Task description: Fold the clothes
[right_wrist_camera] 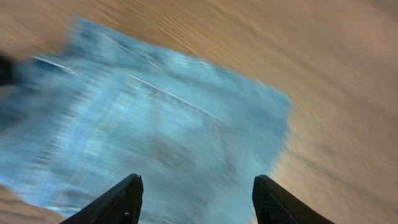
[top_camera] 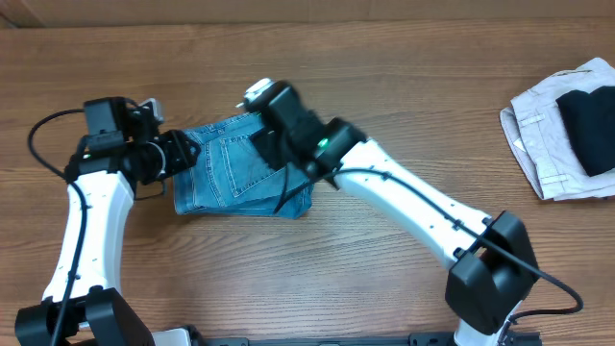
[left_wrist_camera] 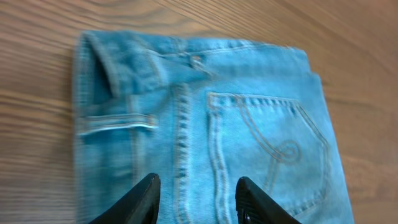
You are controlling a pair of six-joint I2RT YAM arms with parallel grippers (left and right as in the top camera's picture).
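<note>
jeans [top_camera: 235,168]: folded into a compact squared block, centre-left of the overhead frame, stitched back pocket facing up. lies flat on the tabletop [top_camera: 404,86]. judged: main folds made, what's left is tidying.

left pincer [left_wrist_camera: 196,186]: at the block's left edge, over the denim beside the pocket seam. fingers partly apart, nothing pinched. contact with the cloth, cannot tell. placed as if to take or press that edge.

right pincer [right_wrist_camera: 196,186]: above the block's upper right part, fingers wide, empty. view blurred.

off-white garment [top_camera: 543,135] with black garment [top_camera: 591,120] on top: far right, well apart, likely a separate pile.
</note>
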